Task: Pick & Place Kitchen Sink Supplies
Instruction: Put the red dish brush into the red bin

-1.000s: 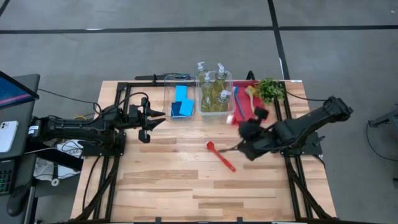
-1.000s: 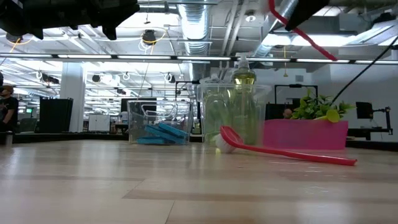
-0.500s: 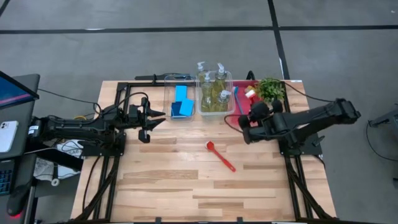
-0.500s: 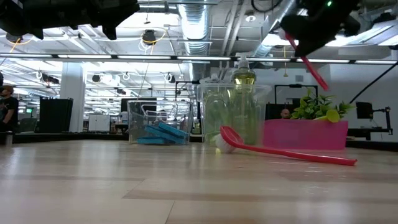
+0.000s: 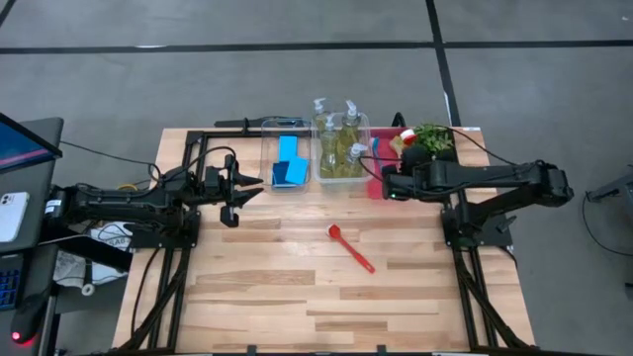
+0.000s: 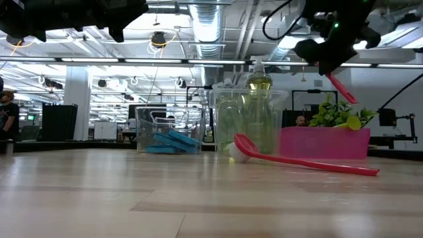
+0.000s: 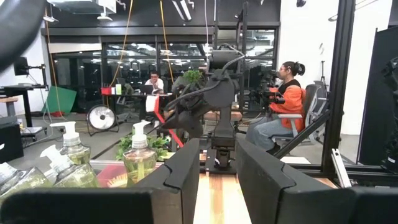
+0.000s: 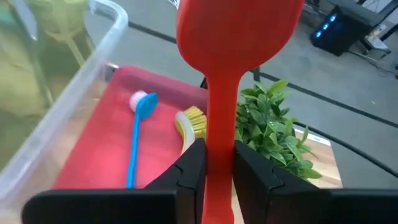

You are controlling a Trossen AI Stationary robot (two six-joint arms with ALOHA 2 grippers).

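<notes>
R gripper point(image 8: 216, 163) – jaws clamping a red brush point(image 8: 224, 74) by its handle, hovering above the red tray point(image 8: 93, 155) | tray – holding blue brush point(image 8: 138, 134) & yellow brush point(image 8: 186, 127) | 2nd red brush point(image 5: 350, 247) – lying on table point(image 5: 257, 287), well apart from tray | L gripper point(image 5: 237, 196) – waiting far from tray, jaws partly open, gripping nothing.

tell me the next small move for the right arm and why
Probably lower toward the red tray and release. The right tool is shut on a red brush, held above the tray where the blue brush and yellow-green brush already lie. Another red brush waits on the table.
</notes>
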